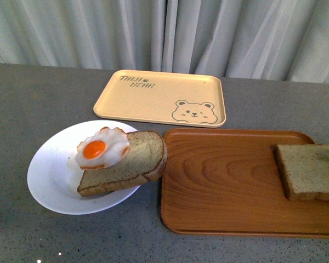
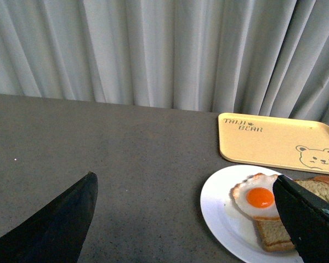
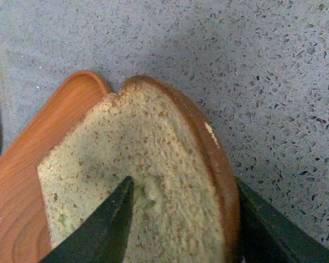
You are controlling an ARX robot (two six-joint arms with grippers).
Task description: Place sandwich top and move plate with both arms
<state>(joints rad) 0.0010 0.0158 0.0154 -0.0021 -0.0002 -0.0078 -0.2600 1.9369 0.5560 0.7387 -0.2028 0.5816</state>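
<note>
Sandwich top [image 1: 310, 170] flat on wooden tray [image 1: 219, 181], rounded crust apparently facing right.

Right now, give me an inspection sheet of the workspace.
Surface: grey speckled counter.
Job's things: sandwich top lies flat at the right end of the wooden tray; plate holds a tan slice with an egg on it.
Clutter: bear tray behind the plate.
Grippers: left gripper open above the counter; right gripper straddles the sandwich top's crust edge, grip unclear.
Cables: nothing seen.
Surroundings: grey curtain.
</note>
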